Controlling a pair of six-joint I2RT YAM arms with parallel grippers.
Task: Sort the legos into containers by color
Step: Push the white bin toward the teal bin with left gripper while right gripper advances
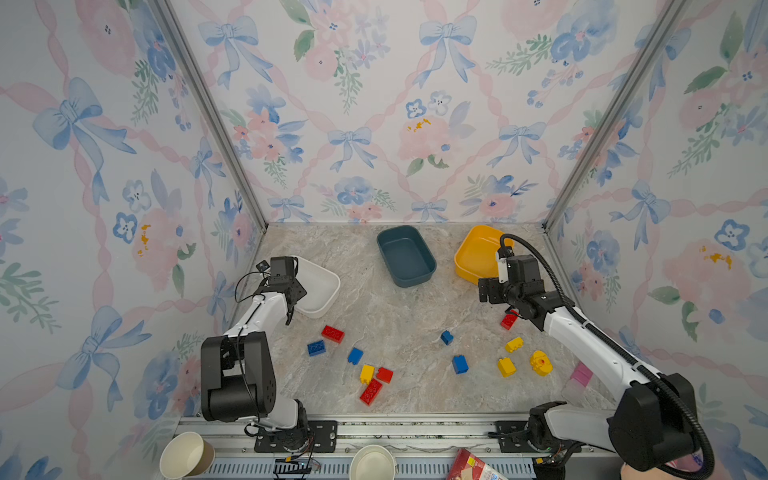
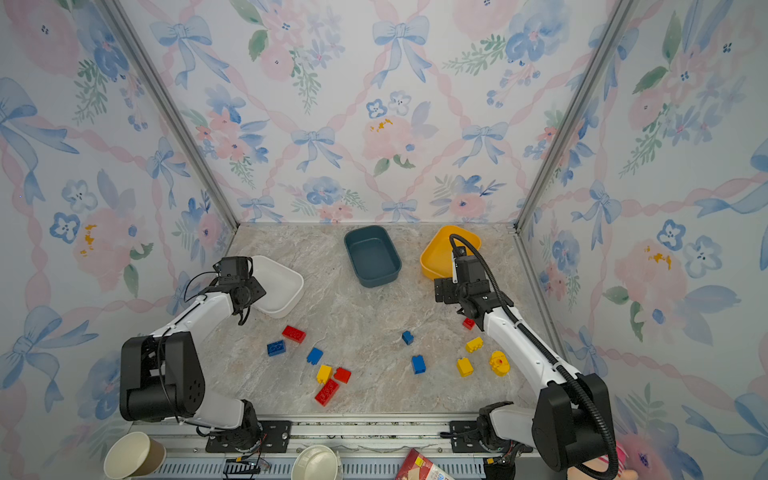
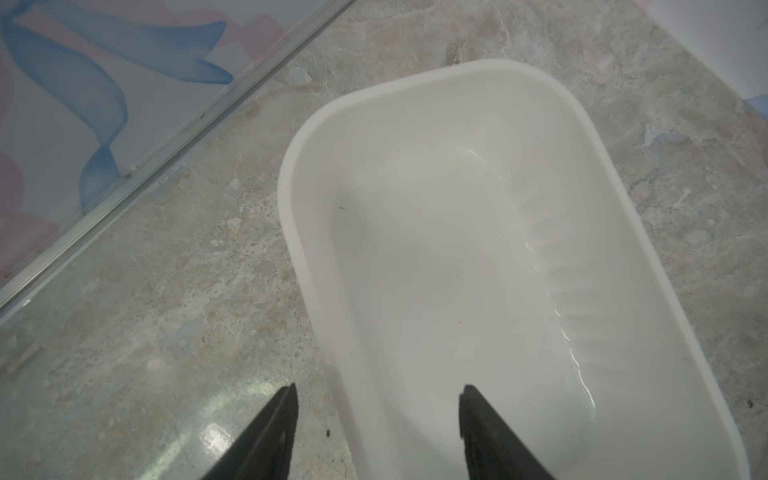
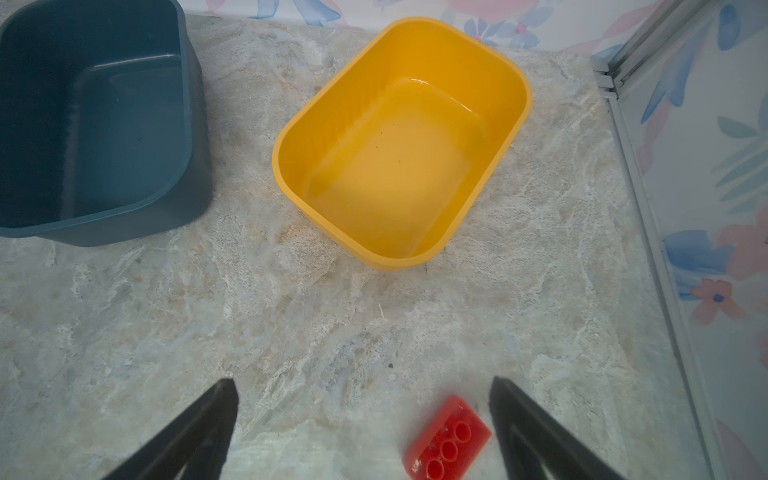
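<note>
Left gripper (image 3: 378, 390): jaws standing apart, straddling white tub (image 3: 286, 208) rim.
Right gripper (image 4: 363, 384): gaping wide, flanking red brick (image 4: 446, 444), open tabletop (image 4: 291, 332) ahead.

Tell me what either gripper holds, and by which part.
Nothing: left gripper open at the edge of the white tub; right gripper open above a loose red brick.

Both top views: high at the front, pitched down toward teal tub (image 1: 406, 255), sharing the whole table (image 1: 395, 311). Left wrist: close above white tub (image 3: 457, 249), well left of teal tub. Right wrist: low, facing yellow tub (image 4: 395, 166) just right of teal tub, both shared with top views.
</note>
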